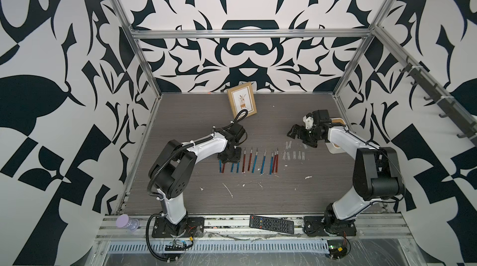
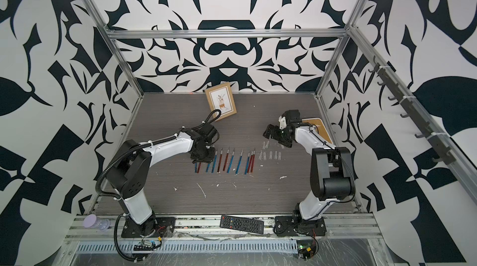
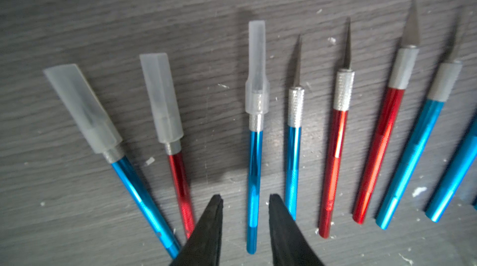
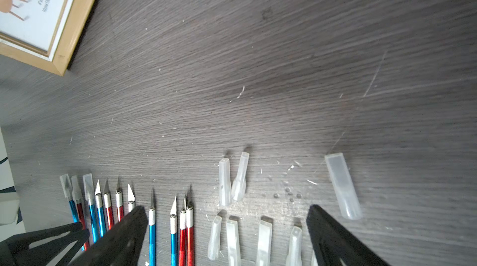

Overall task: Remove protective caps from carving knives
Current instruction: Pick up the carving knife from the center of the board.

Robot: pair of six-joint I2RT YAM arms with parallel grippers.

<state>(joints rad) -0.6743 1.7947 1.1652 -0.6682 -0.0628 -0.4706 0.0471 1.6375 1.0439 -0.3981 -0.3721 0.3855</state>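
A row of carving knives (image 1: 249, 161) with blue and red handles lies mid-table in both top views. In the left wrist view three of them wear protective caps: a blue one (image 3: 82, 107), a red one (image 3: 161, 96) and a blue one (image 3: 256, 71). The rest, such as a blue knife (image 3: 294, 148), show bare blades. My left gripper (image 3: 245, 200) is low over the row's left end (image 1: 229, 158), open, its fingers on either side of the third capped knife's handle (image 3: 254, 174) with gaps on both sides. Several loose caps (image 4: 263, 241) lie right of the row. My right gripper (image 4: 227, 210) hovers wide open above them, holding nothing.
A gold picture frame (image 1: 242, 102) leans at the back wall. A white-edged tan object (image 1: 335, 148) sits under the right arm. At the front rail lie a black remote (image 1: 271, 224) and a purple-lidded bottle (image 1: 127, 222). White flecks (image 1: 228, 189) dot the table.
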